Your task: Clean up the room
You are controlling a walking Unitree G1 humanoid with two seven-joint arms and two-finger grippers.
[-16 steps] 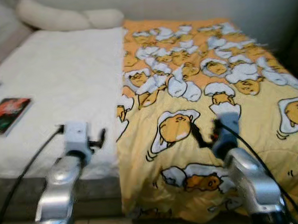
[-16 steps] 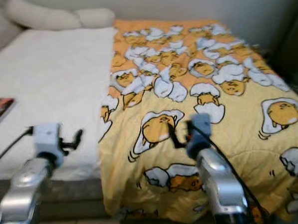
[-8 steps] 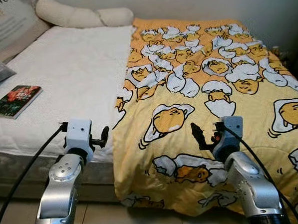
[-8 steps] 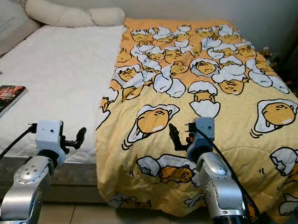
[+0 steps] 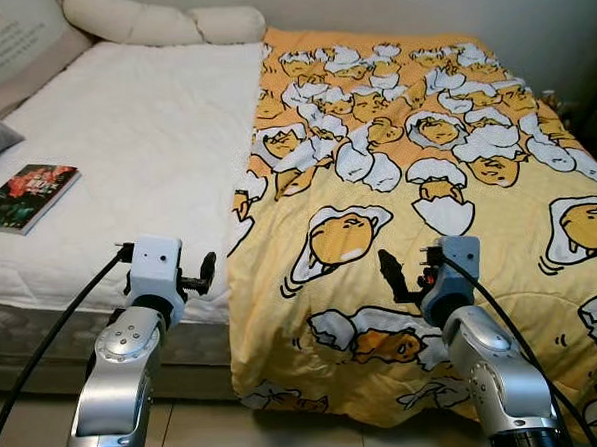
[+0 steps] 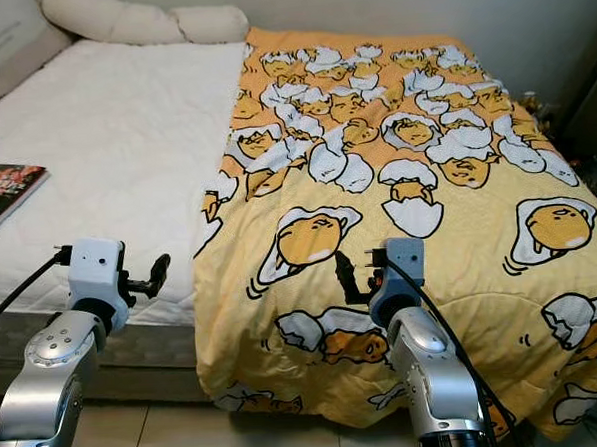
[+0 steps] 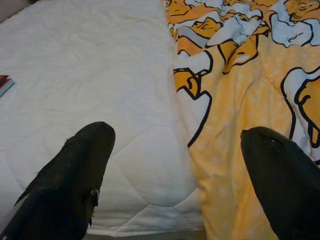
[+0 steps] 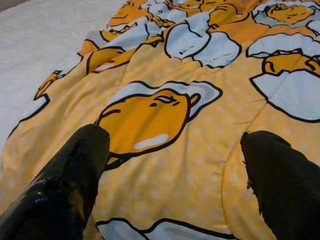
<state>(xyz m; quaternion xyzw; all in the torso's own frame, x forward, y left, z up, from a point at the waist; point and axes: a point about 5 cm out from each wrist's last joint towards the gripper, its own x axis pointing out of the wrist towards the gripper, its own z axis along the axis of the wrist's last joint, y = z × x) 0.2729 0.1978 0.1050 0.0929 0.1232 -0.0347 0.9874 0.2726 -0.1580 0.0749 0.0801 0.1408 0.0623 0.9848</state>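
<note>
Up front, from the head views, a yellow egg-cartoon blanket (image 5: 426,177) covers the right half of the white bed (image 5: 124,142); a red-and-green book (image 5: 27,196), title unreadable, sits on the left, where it was before. Wrist views: left hand (image 7: 177,165) and right hand (image 8: 172,170) both spread open.

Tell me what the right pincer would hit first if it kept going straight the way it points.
Most likely the yellow blanket: the open right pincer aims along and slightly down at its egg-character print, nothing between them. How soon it would touch is unclear.
</note>
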